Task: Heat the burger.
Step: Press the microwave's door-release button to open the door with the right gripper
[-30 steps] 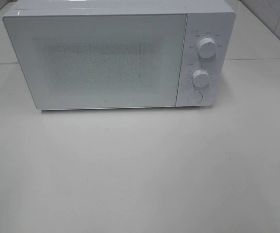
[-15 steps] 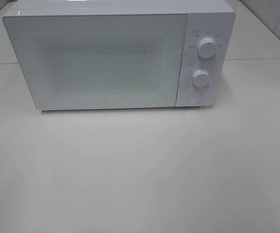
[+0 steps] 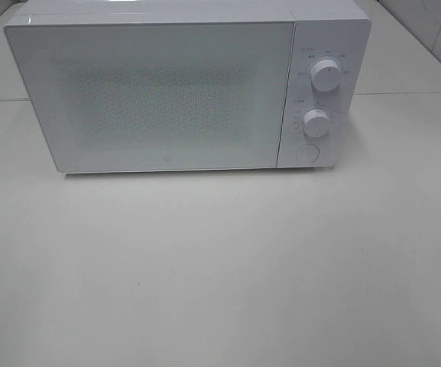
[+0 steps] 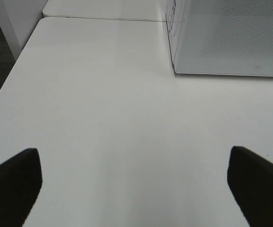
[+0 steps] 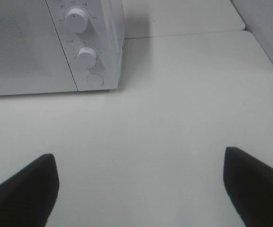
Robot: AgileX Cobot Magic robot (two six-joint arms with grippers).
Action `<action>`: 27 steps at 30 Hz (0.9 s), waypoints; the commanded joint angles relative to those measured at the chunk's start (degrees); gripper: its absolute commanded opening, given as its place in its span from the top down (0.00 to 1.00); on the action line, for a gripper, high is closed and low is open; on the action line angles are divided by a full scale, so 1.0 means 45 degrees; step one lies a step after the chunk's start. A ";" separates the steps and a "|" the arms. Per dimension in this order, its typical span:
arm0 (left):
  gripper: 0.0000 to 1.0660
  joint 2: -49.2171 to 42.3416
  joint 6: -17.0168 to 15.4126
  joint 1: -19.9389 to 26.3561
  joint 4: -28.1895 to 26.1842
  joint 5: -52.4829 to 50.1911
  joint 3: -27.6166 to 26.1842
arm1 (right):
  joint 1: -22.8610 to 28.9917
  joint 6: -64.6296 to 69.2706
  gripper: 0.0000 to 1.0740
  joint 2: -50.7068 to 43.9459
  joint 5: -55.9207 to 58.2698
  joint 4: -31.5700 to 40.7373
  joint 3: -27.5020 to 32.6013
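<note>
The left tool (image 4: 134, 161) hangs over the table, angled down toward it, its two dark fingers (image 4: 13, 184) spread wide apart and gripping nothing. The right tool (image 5: 138, 161) is posed alike, its fingers (image 5: 257, 182) standing far apart with nothing held.

Left claw (image 4: 132, 153) gapes wide above the white table (image 4: 103, 94); microwave (image 4: 231, 38) stands beyond.
</note>
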 commanded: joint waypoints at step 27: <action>0.06 -0.0191 -0.0038 0.0025 0.0000 -0.0166 0.0038 | -0.0102 0.0000 0.34 0.8365 -0.8340 -0.0395 -0.0204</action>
